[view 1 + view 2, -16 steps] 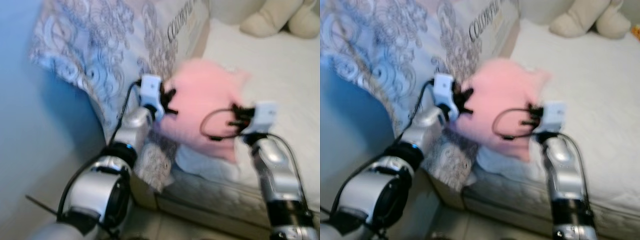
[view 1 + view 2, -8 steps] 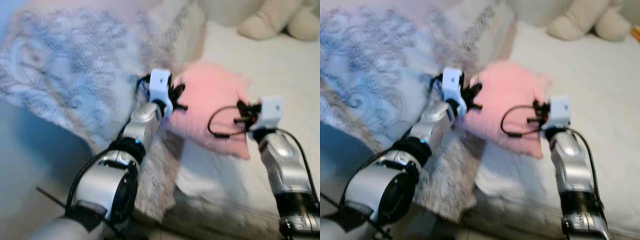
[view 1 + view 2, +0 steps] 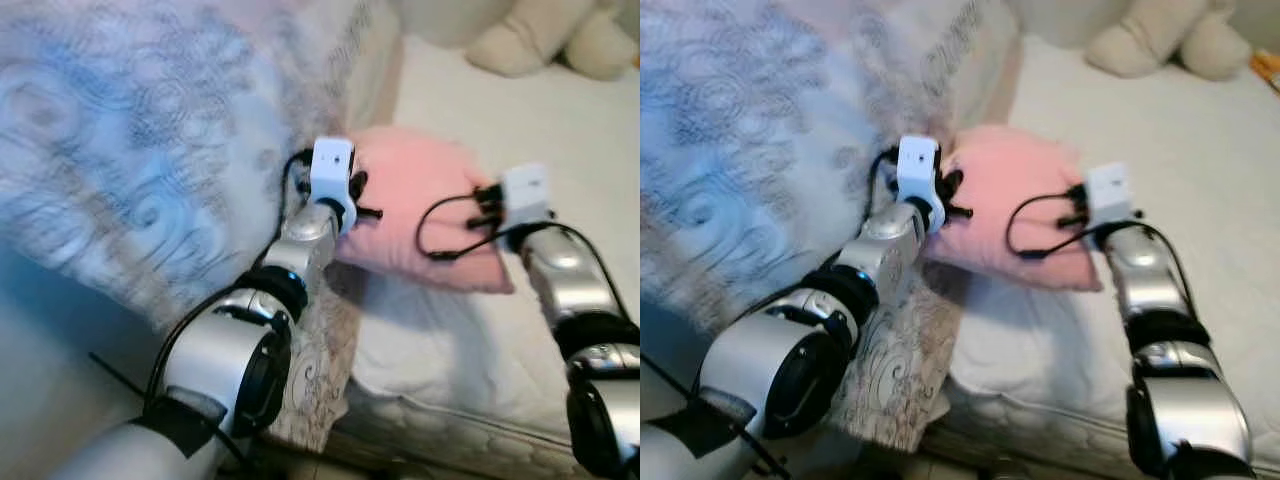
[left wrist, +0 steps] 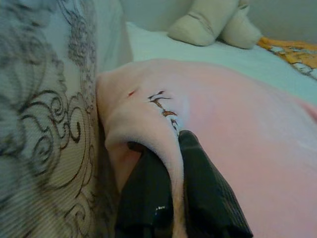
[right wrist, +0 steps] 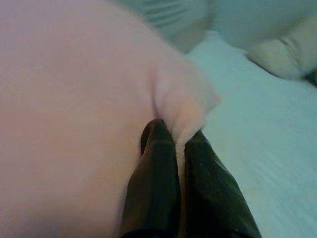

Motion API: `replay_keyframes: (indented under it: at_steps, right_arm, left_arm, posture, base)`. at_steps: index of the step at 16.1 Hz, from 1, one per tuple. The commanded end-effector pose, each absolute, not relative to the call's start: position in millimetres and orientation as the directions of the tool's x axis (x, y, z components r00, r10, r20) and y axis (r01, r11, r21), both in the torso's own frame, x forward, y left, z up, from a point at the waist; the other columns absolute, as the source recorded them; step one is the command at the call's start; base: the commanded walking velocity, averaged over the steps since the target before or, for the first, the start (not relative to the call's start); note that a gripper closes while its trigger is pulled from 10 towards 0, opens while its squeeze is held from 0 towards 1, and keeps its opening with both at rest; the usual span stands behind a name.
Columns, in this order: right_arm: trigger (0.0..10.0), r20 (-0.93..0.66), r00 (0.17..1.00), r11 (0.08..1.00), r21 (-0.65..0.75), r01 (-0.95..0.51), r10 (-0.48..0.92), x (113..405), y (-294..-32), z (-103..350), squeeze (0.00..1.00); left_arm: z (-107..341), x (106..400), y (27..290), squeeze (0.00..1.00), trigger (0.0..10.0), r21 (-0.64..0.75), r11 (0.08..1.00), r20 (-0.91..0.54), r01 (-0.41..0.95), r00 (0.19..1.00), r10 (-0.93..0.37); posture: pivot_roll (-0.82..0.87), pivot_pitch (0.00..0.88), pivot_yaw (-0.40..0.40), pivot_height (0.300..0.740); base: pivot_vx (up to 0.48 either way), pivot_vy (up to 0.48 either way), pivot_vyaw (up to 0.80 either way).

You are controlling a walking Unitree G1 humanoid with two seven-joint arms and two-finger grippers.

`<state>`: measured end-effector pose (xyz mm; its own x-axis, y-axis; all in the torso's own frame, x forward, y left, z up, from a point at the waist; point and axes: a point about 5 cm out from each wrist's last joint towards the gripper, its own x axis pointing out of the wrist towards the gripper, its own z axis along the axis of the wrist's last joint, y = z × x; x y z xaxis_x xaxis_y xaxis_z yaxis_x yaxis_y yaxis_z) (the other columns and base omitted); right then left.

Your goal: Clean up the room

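both hands, left hand [image 4: 171, 191] and right hand [image 5: 179, 186], pinch the pink pillow [image 3: 425, 200] over the bed [image 3: 500, 330]; lowering evenly toward 12 o'clock seems best.

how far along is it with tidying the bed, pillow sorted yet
Not yet. In hand: the pink pillow, pinched at one edge by the left gripper and at another by the right gripper, over the white mattress. Left: placing it, plus the patterned quilt hanging off the bedside.
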<state>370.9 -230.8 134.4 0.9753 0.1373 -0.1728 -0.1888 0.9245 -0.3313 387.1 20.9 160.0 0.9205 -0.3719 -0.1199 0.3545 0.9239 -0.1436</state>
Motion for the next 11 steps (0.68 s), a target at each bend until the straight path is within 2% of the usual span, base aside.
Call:
replay_keyframes:
  at_steps: [1,4,6,11]
  right_arm:
    - [10.0,-0.214,0.972,0.9,-0.399,-0.175,0.095,366.9,-238.9,124.0,0.0]
    - [10.0,-0.272,0.955,0.854,-0.464,-0.236,0.117,362.5,-234.6,109.7,0.0]
    - [10.0,-0.277,0.956,0.842,-0.491,-0.225,0.094,361.7,-242.4,110.7,0.0]
    - [10.0,-0.263,0.963,0.86,-0.474,-0.187,0.064,359.8,-251.2,111.4,0.0]
  left_arm:
    - [158.1,384.9,17.0,0.0,10.0,-0.134,0.944,-0.111,0.303,0.942,-0.318]
    - [123.9,365.5,2.8,0.0,10.0,-0.168,0.943,-0.212,0.289,0.923,-0.321]
    - [108.0,352.3,-9.8,0.0,10.0,-0.198,0.933,-0.262,0.3,0.901,-0.345]
    - [102.7,346.8,-16.2,0.0,10.0,-0.237,0.921,-0.285,0.31,0.884,-0.371]
  posture:
    - [-0.1,0.02,0.04,0.74]
    - [-0.1,0.045,0.018,0.74]
    - [-0.1,0.051,0.002,0.74]
    - [-0.11,0.055,-0.004,0.74]
  base:
    - [0.0,0.0,0.0]
    - [0.0,0.0,0.0]
    - [0.0,0.0,0.0]
    - [0.0,0.0,0.0]
